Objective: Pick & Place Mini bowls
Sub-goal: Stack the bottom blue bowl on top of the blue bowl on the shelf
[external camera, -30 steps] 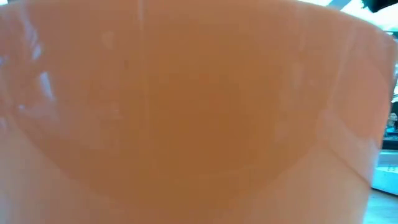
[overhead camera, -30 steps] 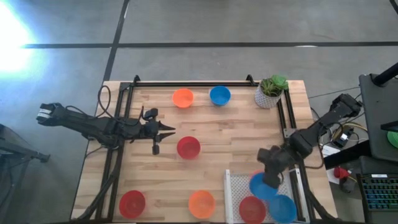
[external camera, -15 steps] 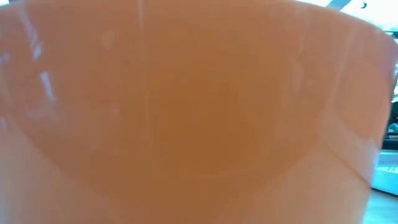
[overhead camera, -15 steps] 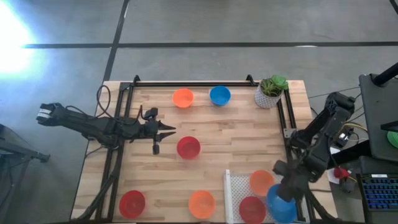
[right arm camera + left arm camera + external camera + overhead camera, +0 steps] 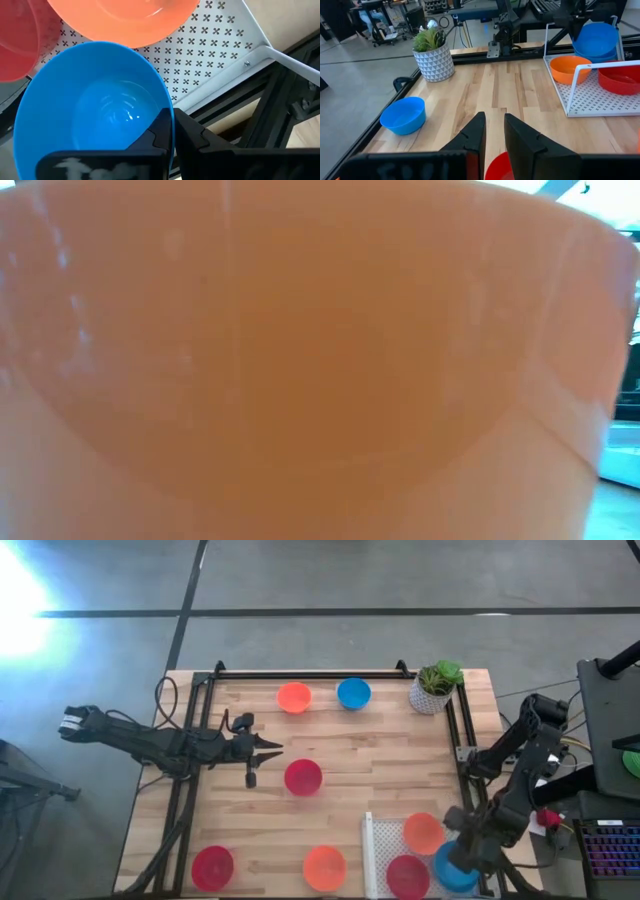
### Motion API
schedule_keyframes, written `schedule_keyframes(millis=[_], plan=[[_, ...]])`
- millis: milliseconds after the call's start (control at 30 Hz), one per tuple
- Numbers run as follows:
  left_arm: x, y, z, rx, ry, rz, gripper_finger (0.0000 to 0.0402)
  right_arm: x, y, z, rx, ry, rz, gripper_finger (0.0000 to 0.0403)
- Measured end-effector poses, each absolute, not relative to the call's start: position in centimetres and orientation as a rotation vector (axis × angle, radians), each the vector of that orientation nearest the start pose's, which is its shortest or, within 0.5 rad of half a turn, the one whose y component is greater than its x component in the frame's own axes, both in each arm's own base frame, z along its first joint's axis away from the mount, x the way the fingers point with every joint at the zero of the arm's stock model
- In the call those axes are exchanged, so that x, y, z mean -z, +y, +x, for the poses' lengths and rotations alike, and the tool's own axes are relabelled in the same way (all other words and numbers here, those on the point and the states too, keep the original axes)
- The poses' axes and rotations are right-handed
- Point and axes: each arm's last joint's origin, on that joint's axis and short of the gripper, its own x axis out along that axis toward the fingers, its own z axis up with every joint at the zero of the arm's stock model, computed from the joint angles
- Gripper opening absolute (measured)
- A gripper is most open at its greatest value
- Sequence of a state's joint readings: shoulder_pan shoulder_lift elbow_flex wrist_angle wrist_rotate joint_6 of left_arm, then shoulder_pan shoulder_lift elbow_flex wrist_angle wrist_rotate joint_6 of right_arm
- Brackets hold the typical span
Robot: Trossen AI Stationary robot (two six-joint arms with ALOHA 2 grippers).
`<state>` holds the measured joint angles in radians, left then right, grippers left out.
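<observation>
Seen from directly overhead, the high camera takes in the whole bench [image 5: 330,770], both arms and the grey floor around it. The low camera, at bench-top height, sits so close to an orange bowl [image 5: 300,370] that the bowl's wall fills almost its whole frame. The left wrist camera looks level across the boards past its own end effector [image 5: 492,132] toward the white perforated tray [image 5: 600,95] and the potted plant [image 5: 432,55], both also visible from overhead. The right wrist camera points steeply down, very near, into a blue bowl [image 5: 95,115] above that same tray [image 5: 220,45].
</observation>
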<state>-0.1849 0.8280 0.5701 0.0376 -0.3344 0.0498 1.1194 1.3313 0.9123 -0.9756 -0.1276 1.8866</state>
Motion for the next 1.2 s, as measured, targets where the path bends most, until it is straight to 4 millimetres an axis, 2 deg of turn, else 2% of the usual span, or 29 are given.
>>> schedule_keyframes(millis=[600, 1000, 1200], plan=[[-27.27, -2.50, 18.50, -0.143, 0.217, 0.113, 0.0064, -21.79, 20.70, 9.73, 0.443, 1.563, 0.791, 0.0011], [-27.27, -2.49, 18.50, -0.143, 0.218, 0.113, 0.0064, -21.82, 20.67, 9.75, 0.444, 1.561, 0.792, 0.0087], [-27.27, -2.49, 18.50, -0.143, 0.218, 0.113, 0.0064, -22.01, 20.56, 9.69, 0.452, 1.556, 0.812, 0.0102]])
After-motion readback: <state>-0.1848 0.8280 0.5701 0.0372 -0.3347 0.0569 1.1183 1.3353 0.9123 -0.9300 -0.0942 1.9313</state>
